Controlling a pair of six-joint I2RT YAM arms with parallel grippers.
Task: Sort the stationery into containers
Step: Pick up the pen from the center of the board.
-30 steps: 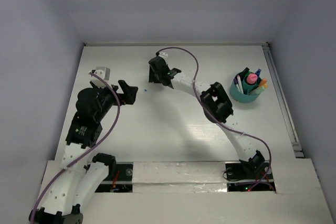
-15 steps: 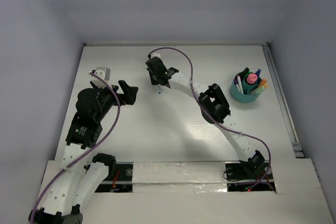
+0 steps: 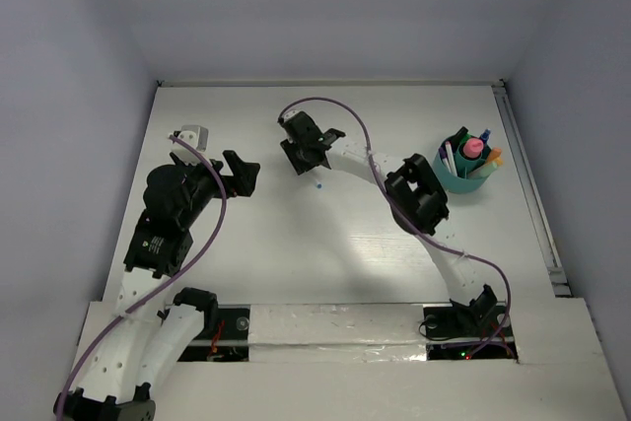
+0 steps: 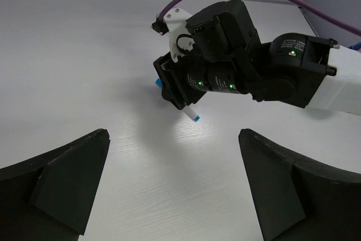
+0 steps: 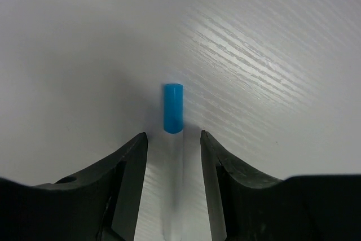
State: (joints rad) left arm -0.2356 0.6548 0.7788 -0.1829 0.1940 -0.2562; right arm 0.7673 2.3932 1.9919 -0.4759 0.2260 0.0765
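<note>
The marker (image 5: 173, 114) sits between the right fingers (image 5: 127, 167) near the middle of the tabletop, its blue cap past their tips. They stand parted, with a gap on each side. The left fingers (image 4: 67, 173) are spread wide.

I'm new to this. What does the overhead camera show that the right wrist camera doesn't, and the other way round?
Only the overhead view shows the teal holder with stationery at the right, the left gripper open, and a small grey piece far left. Only the right wrist view shows up close the right gripper, its fingers either side of a blue-capped marker without visibly touching it. Both show that marker, just a tiny blue dot from above.
</note>
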